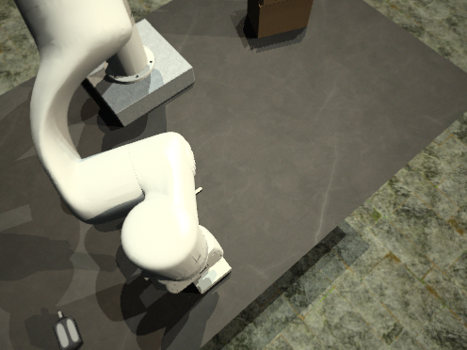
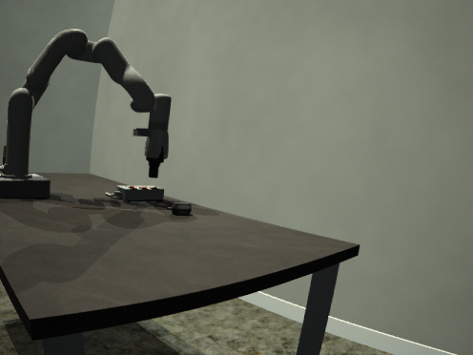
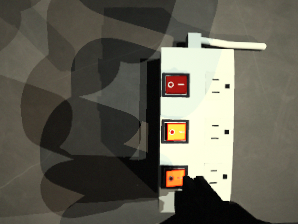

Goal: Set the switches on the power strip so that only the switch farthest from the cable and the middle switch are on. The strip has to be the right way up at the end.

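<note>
Exterior: gripper (image 2: 154,173) above power strip (image 2: 141,193).

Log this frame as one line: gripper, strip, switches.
gripper: shut, empty, above strip | strip: upright on table | cable-end switch: dark | middle switch: lit | far switch: lit

The closed gripper (image 2: 154,173) hung above the strip (image 2: 140,193), open air between them. A dark object with two grey pads lay well away from the strip; a brown box (image 1: 280,17) stood well apart.
</note>
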